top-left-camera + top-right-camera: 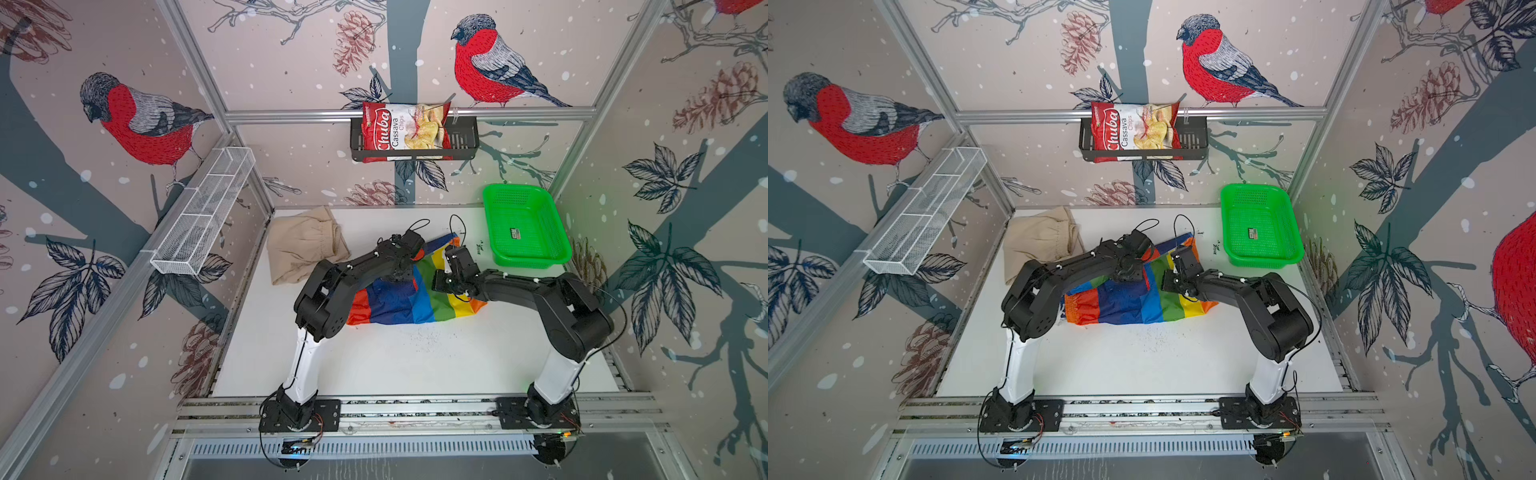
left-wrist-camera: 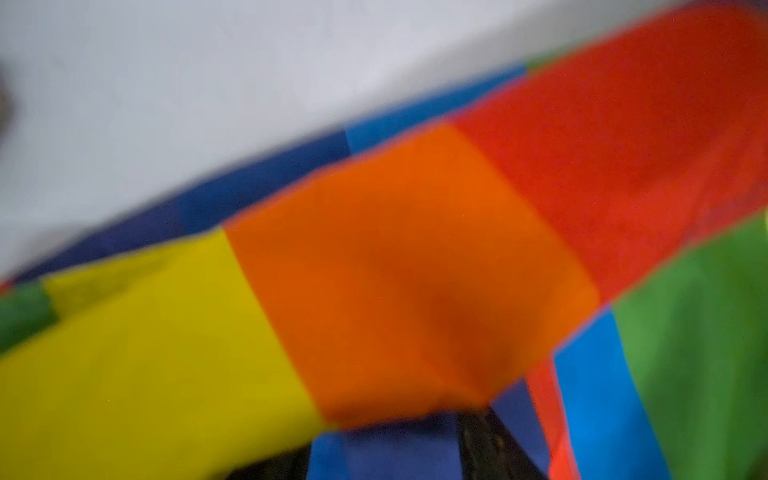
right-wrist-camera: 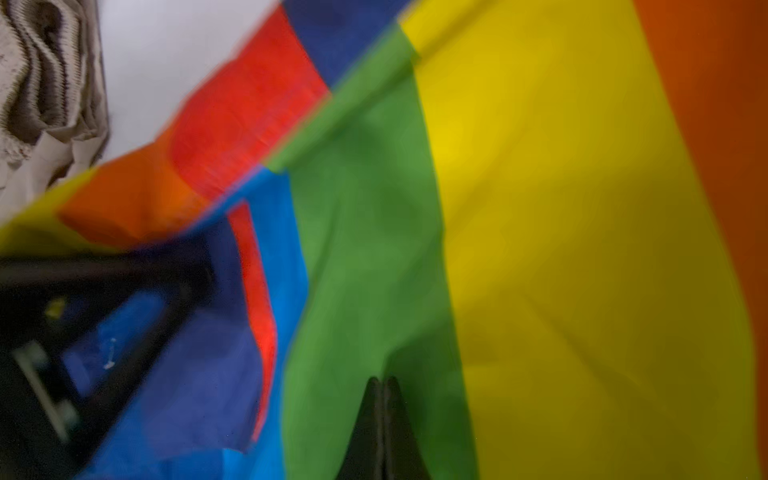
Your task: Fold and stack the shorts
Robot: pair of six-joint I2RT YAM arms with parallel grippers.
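About midway through the job, by the look of it. Working on the rainbow shorts, spread rumpled across the middle of the desk, with one flap turned over toward the far edge.

Right jaws: pressed fully together, seemingly with a pinch of the green stripe between them.

Left jaws: lost to blur and to an orange fold hanging close before the wrist camera. About half open; cannot tell whether holding cloth.

Beige shorts: in a flat folded bundle at the far left corner, near the rainbow pair and not stacked with it.

Left to do, probably: finish folding the rainbow pair, lay one on the other.

Green basket: at the far right, apart from both pairs.
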